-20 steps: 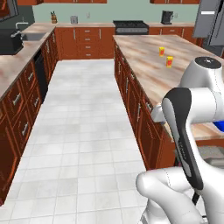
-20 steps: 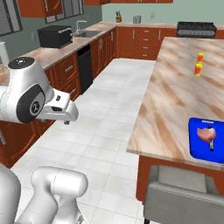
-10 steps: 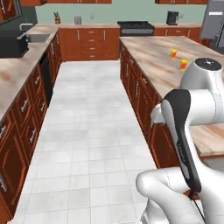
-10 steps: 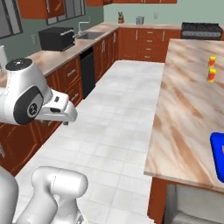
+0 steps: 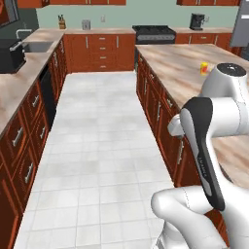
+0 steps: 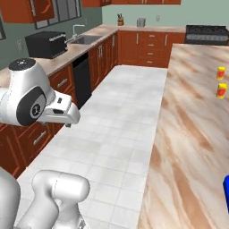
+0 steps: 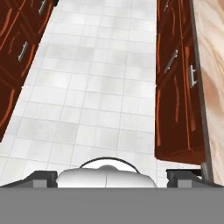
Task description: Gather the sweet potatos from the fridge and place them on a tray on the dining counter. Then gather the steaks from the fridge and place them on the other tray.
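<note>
Counter and floor

We see two small yellow-red jars [image 6: 221,82] on the dining counter [image 6: 192,134], upper right; tiled floor [image 6: 120,134] left.

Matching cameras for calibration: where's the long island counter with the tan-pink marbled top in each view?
Left base view: the tan-pink marbled island counter runs along the right side, top to mid-frame.
Right base view: it takes up the right part of the picture.
Hand view: a narrow strip down the right edge.
Shared landmark: the white tiled floor aisle bordering its red-brown base.
</note>
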Motion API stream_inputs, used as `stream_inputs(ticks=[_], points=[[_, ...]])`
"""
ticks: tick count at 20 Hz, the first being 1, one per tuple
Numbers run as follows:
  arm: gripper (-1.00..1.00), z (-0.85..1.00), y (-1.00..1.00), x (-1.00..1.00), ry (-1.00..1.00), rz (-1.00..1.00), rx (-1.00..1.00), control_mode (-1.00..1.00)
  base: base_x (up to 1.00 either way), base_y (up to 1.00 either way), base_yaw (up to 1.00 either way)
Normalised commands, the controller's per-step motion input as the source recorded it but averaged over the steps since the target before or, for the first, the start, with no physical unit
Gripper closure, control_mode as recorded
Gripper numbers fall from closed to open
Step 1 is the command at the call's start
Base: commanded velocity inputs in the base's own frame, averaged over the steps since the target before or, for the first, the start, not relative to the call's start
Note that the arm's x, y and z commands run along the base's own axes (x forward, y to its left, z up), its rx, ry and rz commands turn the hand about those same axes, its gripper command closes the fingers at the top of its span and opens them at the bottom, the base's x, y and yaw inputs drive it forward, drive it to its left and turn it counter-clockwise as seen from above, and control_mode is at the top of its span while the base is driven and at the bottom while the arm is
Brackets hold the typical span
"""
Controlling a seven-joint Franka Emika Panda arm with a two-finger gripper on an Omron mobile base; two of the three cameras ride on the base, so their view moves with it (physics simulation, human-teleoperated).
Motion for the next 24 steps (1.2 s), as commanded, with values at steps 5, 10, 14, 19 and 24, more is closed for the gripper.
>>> stream_inputs(ticks=[5,10,14,19,24], points=[[-1.00,0.00,0.00,0.00,0.00,0.00,0.00,1.00,0.71,0.27,-0.03],[-1.00,0.00,0.00,0.00,0.00,0.00,0.00,1.00,0.62,0.46,-0.08],[-1.00,0.00,0.00,0.00,0.00,0.00,0.00,1.00,0.59,0.48,-0.08],[-1.00,0.00,0.00,0.00,0.00,0.00,0.00,1.00,0.62,0.44,-0.07],[-1.00,0.00,0.00,0.00,0.00,0.00,0.00,1.00,0.54,0.51,-0.09]])
